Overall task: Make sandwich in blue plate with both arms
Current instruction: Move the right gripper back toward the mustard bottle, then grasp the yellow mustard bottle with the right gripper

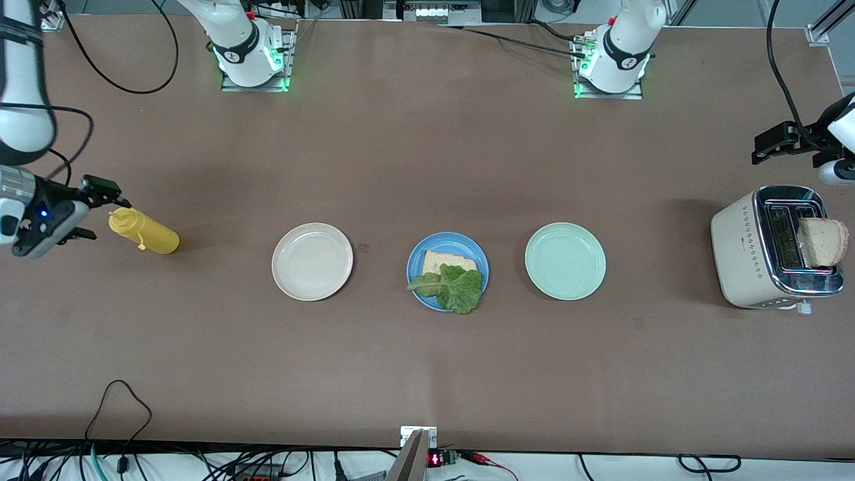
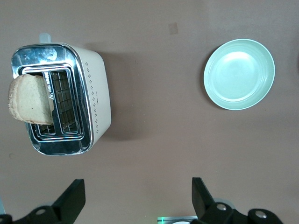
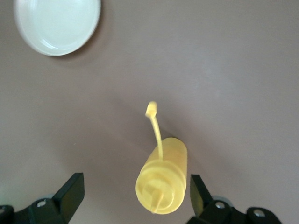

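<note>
The blue plate [image 1: 413, 266] sits mid-table between two other plates. On it lies one bread slice [image 1: 449, 259] with a green lettuce leaf [image 1: 456, 288] on top, hanging over the rim. A second bread slice [image 1: 823, 241] sticks out of a toaster slot; it also shows in the left wrist view [image 2: 29, 99]. My left gripper [image 1: 759, 151] is open and empty over bare table beside the toaster, fingers wide apart [image 2: 136, 189]. My right gripper [image 1: 97, 210] is open and hovers over the cap end of a yellow squeeze bottle [image 3: 135, 184].
A cream toaster [image 1: 741, 248] [image 2: 96, 98] stands at the left arm's end. A cream plate [image 1: 312, 261] [image 3: 58, 23] and a pale green plate [image 1: 565, 261] [image 2: 239, 73] flank the blue one. The yellow bottle [image 1: 145, 232] [image 3: 163, 177] stands at the right arm's end.
</note>
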Action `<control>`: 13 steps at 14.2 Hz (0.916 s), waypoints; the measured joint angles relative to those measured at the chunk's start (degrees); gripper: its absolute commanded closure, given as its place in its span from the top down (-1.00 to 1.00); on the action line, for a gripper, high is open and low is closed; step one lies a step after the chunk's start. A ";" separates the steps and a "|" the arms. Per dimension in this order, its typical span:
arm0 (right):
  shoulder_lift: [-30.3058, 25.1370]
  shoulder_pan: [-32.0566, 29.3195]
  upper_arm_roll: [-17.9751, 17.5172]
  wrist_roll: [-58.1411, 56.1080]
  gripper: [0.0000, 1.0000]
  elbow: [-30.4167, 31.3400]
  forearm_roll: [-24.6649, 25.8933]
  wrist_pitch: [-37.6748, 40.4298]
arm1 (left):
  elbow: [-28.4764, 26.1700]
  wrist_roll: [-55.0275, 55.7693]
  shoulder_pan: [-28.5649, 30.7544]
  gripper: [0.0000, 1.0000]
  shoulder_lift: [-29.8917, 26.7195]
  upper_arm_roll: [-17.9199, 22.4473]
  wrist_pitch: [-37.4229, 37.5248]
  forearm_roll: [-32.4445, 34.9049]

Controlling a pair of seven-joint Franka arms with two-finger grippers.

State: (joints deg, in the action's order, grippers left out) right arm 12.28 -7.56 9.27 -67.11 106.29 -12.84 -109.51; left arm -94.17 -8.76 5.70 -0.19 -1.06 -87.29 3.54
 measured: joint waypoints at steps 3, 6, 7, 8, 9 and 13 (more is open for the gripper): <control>0.42 -5.77 0.00 -15.02 1.00 2.58 -8.51 -0.03 | 0.00 0.03 0.00 1.00 0.00 0.00 0.00 0.00; 1.92 -9.23 -0.02 -26.91 1.00 4.49 -17.74 -0.05 | 0.00 0.05 0.00 1.00 0.00 0.00 0.00 0.00; 2.71 -9.92 -0.02 -29.69 1.00 4.71 -20.53 0.08 | 0.00 0.06 0.00 1.00 0.00 0.00 0.00 0.00; 3.53 -10.43 -0.03 -31.89 1.00 4.80 -23.33 0.76 | 0.00 0.06 0.00 1.00 0.00 0.00 0.00 0.00; 4.35 -10.81 -0.06 -33.67 1.00 4.81 -25.89 1.63 | 0.00 0.07 0.00 1.00 0.00 0.00 0.00 0.00; 5.67 -11.77 -0.22 -36.39 1.00 4.80 -30.79 2.14 | -0.01 0.12 0.05 1.00 0.00 0.00 0.02 0.00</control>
State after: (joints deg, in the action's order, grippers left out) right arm 17.95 -19.33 9.04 -103.50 111.10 -43.63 -107.36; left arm -94.18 -8.64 5.75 -0.18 -1.06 -87.27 3.54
